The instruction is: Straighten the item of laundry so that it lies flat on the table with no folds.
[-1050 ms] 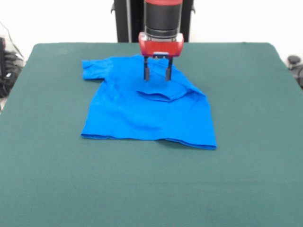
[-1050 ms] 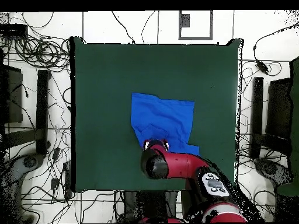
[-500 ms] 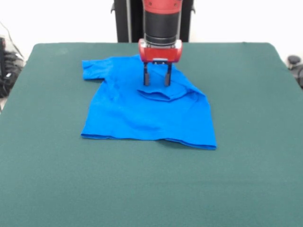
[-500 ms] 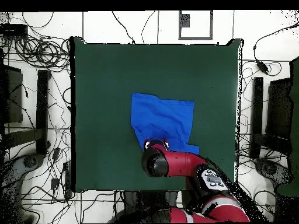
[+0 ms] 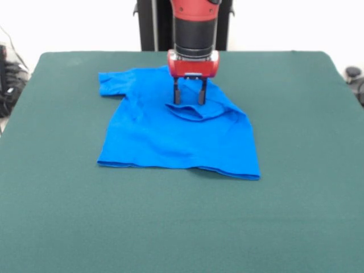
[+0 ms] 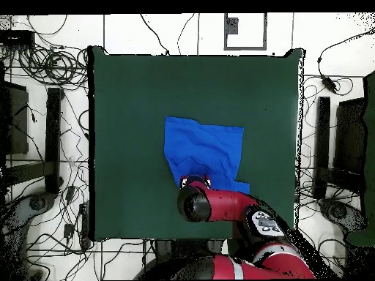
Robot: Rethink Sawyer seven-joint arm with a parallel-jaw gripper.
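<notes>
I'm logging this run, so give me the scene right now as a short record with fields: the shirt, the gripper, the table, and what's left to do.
shirt: blue T-shirt lying on the table, one sleeve spread out to the picture's left in the front view, the other folded over onto the body
fold: folded sleeve flap directly under the gripper
gripper: gripper open, pointing down, tips at the folded flap
table: green table, shirt toward its far half in the front view
remaining: fold not yet flattened
</notes>
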